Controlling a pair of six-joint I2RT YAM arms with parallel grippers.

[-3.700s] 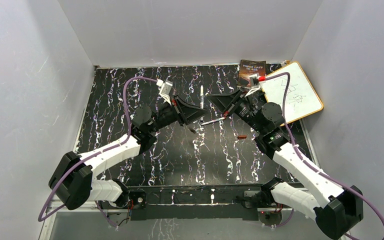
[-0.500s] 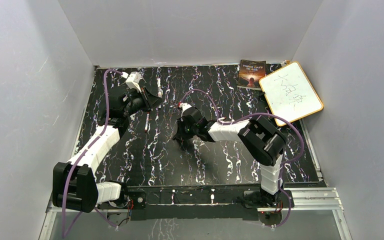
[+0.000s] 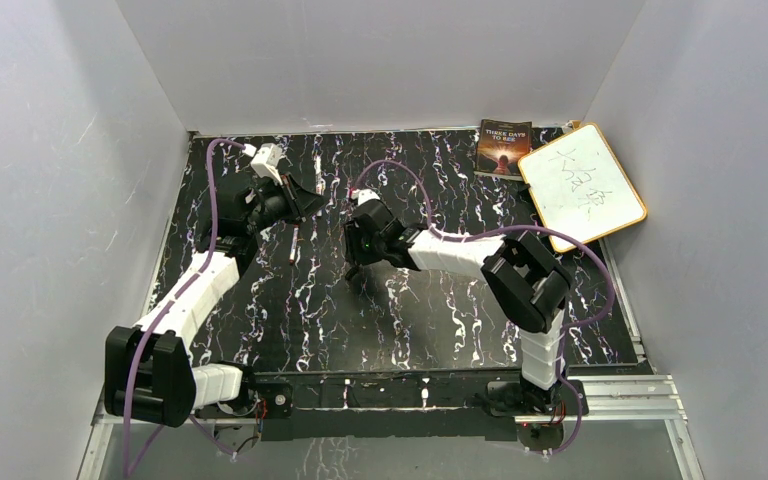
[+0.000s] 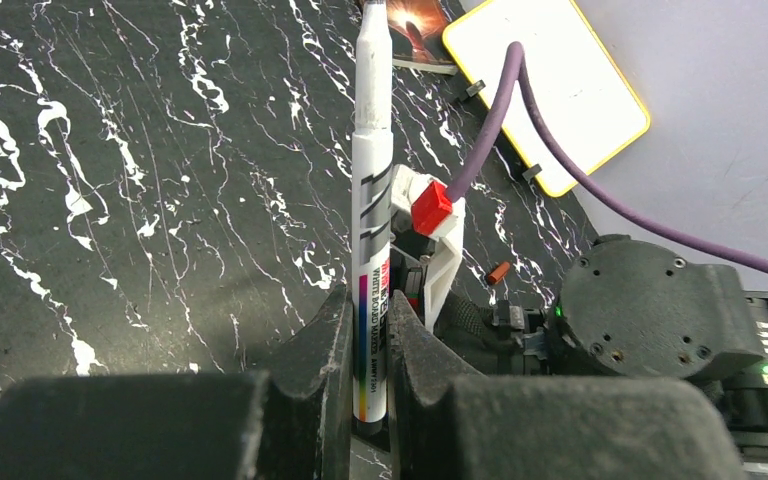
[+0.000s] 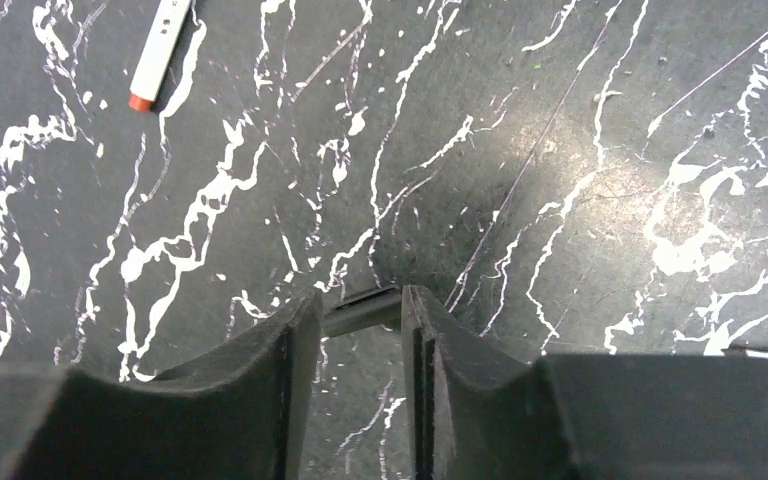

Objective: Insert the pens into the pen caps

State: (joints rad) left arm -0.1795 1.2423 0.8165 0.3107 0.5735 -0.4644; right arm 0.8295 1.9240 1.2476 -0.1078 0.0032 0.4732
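Note:
My left gripper [image 4: 365, 312] [image 3: 308, 203] is shut on a white pen [image 4: 370, 200], which stands straight out from the fingers with its tip away from me. A second pen [image 3: 293, 243] [image 5: 163, 45] lies on the black marbled table between the two arms, with a red end [image 5: 140, 102]. Low over the table, my right gripper [image 5: 358, 305] [image 3: 354, 268] has its jaws apart. A short black pen cap [image 5: 362, 310] lies crosswise between its fingertips. A reddish-brown pen cap [image 4: 498, 272] lies beyond the right arm in the left wrist view.
A white board [image 3: 582, 186] with a yellow rim and a small book [image 3: 503, 147] lie at the back right corner. Grey walls close in three sides. The right arm [image 3: 460, 250] stretches across the table's middle, its purple cable [image 3: 400, 172] looping above.

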